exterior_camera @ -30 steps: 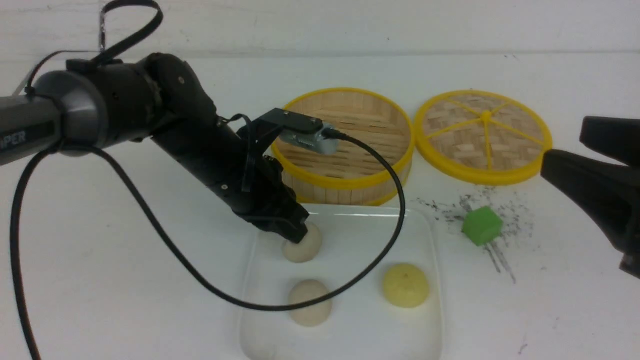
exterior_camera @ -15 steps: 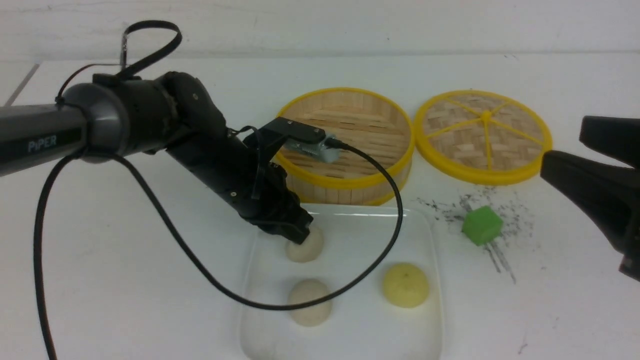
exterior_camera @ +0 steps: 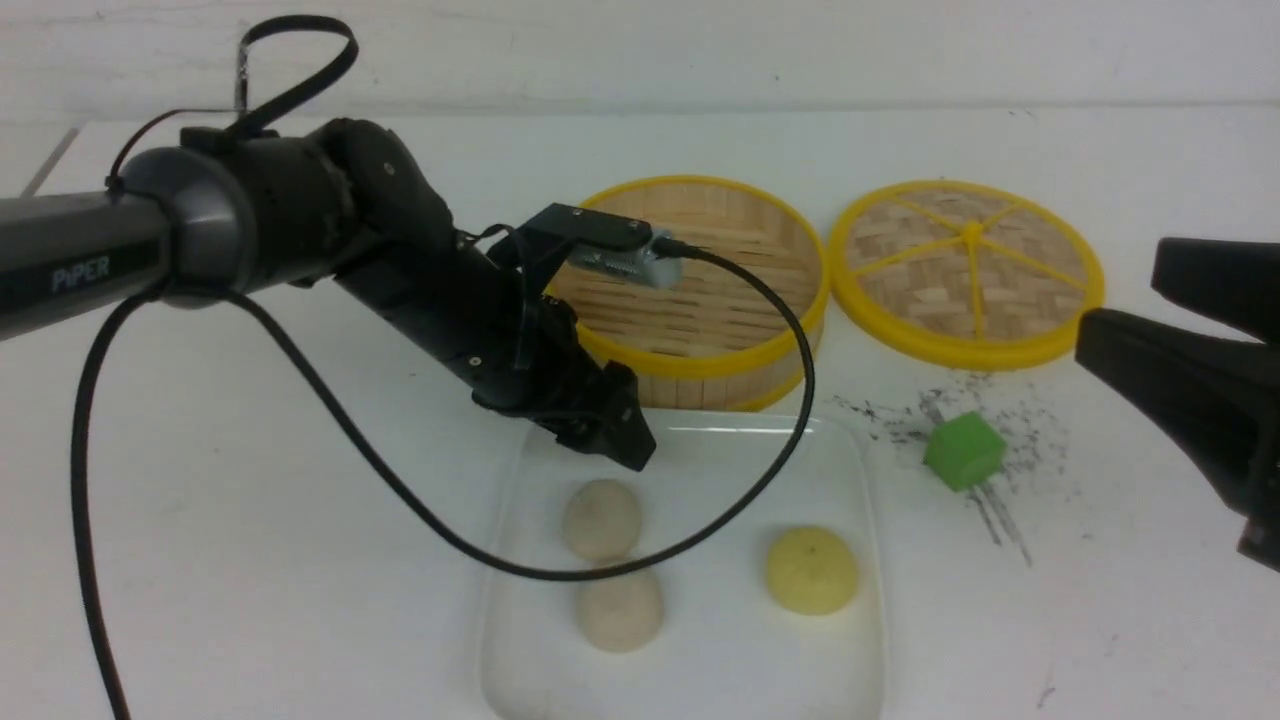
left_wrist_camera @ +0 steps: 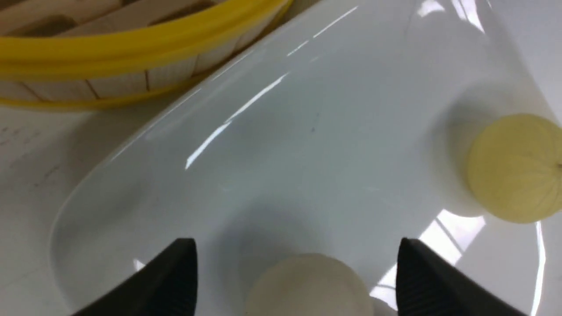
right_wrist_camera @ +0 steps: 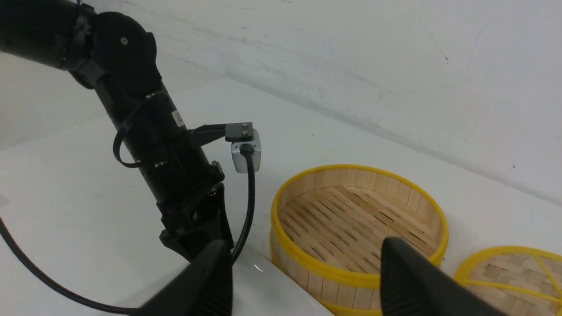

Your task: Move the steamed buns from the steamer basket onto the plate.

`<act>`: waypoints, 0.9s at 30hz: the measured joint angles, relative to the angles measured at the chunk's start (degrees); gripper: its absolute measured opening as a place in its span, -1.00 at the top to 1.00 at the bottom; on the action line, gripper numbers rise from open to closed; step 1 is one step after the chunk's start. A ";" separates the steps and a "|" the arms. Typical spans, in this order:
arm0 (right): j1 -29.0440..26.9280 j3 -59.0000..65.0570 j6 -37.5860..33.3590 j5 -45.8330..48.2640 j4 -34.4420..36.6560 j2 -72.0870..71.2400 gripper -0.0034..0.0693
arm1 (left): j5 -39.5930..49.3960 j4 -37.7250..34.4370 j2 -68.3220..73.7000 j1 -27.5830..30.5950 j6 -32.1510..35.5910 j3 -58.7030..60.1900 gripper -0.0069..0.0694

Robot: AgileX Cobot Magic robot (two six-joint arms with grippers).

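1. The desk (exterior_camera: 230,600) carries everything. The plate (exterior_camera: 730,660) lies by its near edge, and the steamer basket (exterior_camera: 700,385) stands just behind it.
2. The left arm (exterior_camera: 400,270) reaches in from the desk's left edge. We judge the step is a clean retreat, so we rise first and only then pull back. We also mind the black cable (exterior_camera: 420,510), which droops across the plate between two buns.
3. The plate holds all three steamed buns (exterior_camera: 619,608).
4. The basket shows only bare slats, so we judge nothing is left to fetch.
5. The right gripper (right_wrist_camera: 303,263) waits by the desk's right edge, jaws spread and holding nothing. We leave it there.
6. The left gripper (left_wrist_camera: 295,243) hangs with its jaws spread wide, just above the far off-white bun (exterior_camera: 601,518) and apparently clear of it.
7. Both off-white buns sit along the plate's left edge, the yellow bun (exterior_camera: 811,570) toward its right edge.
8. White lettering (exterior_camera: 82,272) on the left arm reads "PiPER". We see no other writing.
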 joint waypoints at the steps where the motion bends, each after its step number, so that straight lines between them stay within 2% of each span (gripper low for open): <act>1: 0.00 0.00 0.00 0.00 0.00 0.00 -0.34 | 0.21 0.00 0.00 0.00 -0.19 0.00 -0.71; 8: 0.00 0.00 0.00 0.00 0.00 0.00 -0.34 | -1.76 0.20 -4.16 0.00 -0.34 0.00 -0.52; 11: 0.00 0.00 0.00 0.99 0.00 0.00 -0.34 | -5.51 2.22 -10.12 0.00 -0.79 0.00 -0.47; 14: 0.00 0.00 0.00 3.72 0.00 0.00 -0.34 | -9.63 6.92 -16.34 0.00 -4.39 0.00 -0.45; 19: 0.00 0.00 0.00 8.48 0.00 -0.27 -0.34 | -13.87 15.90 -26.03 0.00 -11.82 0.00 -0.45; 27: 0.00 0.00 2.46 12.12 0.00 -0.58 -0.34 | -12.79 41.23 -43.24 0.00 -33.21 1.85 -0.43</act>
